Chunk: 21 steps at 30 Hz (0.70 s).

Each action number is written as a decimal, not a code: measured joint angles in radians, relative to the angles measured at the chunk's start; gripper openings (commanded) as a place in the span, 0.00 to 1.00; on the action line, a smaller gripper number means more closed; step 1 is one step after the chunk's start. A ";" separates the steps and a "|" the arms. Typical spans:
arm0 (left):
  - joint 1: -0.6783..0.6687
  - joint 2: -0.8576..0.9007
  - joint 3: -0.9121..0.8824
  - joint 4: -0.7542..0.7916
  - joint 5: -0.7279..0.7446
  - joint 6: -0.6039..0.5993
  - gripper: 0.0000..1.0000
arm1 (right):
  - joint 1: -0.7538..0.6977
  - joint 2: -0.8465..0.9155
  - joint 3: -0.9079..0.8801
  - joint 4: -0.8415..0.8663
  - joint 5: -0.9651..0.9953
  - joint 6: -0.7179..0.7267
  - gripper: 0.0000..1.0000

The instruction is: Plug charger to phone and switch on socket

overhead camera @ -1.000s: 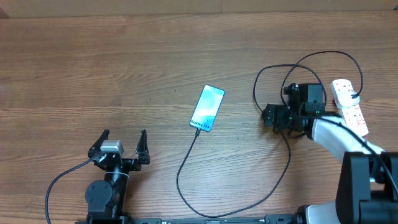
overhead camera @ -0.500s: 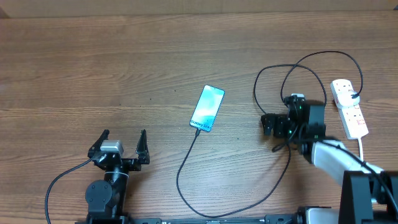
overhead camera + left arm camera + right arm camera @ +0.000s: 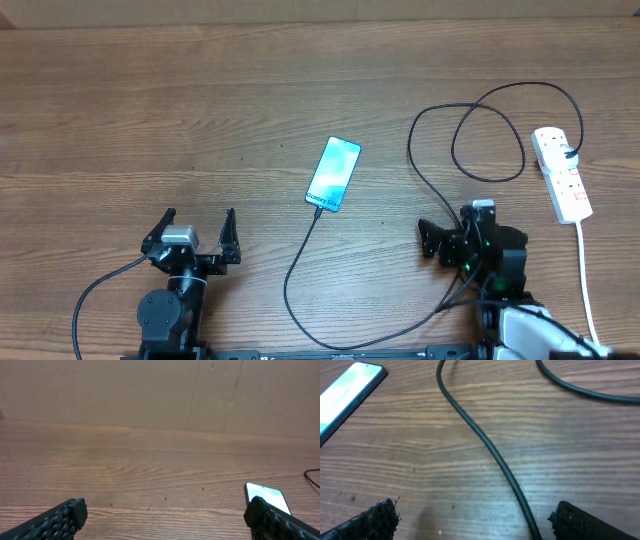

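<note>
The phone point(image 3: 334, 174) lies screen up at mid-table, also visible in the left wrist view as the phone point(image 3: 267, 495) and in the right wrist view as the phone point(image 3: 347, 395). The black charger point(image 3: 300, 262) cable meets the phone's near end, loops along the front, runs up the right side and ends at a black plug on the white socket point(image 3: 562, 178). My right gripper point(image 3: 452, 232) hovers open over the charger point(image 3: 490, 450), which passes between its fingers untouched. My left gripper point(image 3: 200, 218) stands open and empty at the front left, seen as the left gripper point(image 3: 166, 507).
The socket's white lead point(image 3: 584, 275) runs down the right side toward the front edge. Cable loops point(image 3: 487, 135) lie left of the socket. A brown wall point(image 3: 160, 390) backs the wooden table point(image 3: 150, 90).
My right arm has pulled back from beside the socket toward the front edge, its gripper staying open. The left arm, phone and socket have not moved.
</note>
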 measured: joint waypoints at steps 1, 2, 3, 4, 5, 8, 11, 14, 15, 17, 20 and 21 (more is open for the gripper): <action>0.000 0.000 0.000 0.000 0.000 0.000 1.00 | 0.000 -0.017 -0.003 -0.014 0.000 0.000 1.00; 0.000 0.000 0.000 0.000 0.000 0.000 1.00 | 0.000 -0.034 -0.004 -0.032 0.000 0.002 1.00; 0.000 0.000 0.000 0.000 0.000 0.000 1.00 | 0.000 -0.050 -0.005 -0.050 0.000 0.003 1.00; 0.000 0.000 0.000 0.000 0.000 0.000 1.00 | 0.000 -0.068 -0.006 -0.070 -0.002 0.003 1.00; 0.000 0.000 0.000 0.000 0.000 0.000 1.00 | 0.000 -0.085 -0.007 -0.087 -0.004 0.003 1.00; 0.000 0.000 0.000 0.000 0.000 0.000 1.00 | 0.000 -0.162 -0.007 -0.164 -0.006 0.003 1.00; 0.000 0.000 0.000 0.000 0.000 0.000 1.00 | 0.000 -0.262 -0.007 -0.237 -0.006 0.003 1.00; 0.000 0.000 0.000 0.000 0.000 0.000 1.00 | 0.000 -0.348 -0.007 -0.303 -0.007 0.002 1.00; 0.000 0.000 0.000 0.000 0.000 0.000 1.00 | 0.000 -0.377 -0.007 -0.323 -0.007 0.003 1.00; 0.000 0.000 0.000 0.000 0.000 0.000 1.00 | 0.000 -0.425 -0.007 -0.357 -0.007 0.003 1.00; 0.000 0.000 0.000 0.000 0.000 0.000 1.00 | 0.000 -0.484 -0.007 -0.404 -0.007 0.002 1.00; 0.000 0.000 0.000 0.000 0.000 0.000 1.00 | 0.000 -0.500 -0.007 -0.419 -0.008 0.003 1.00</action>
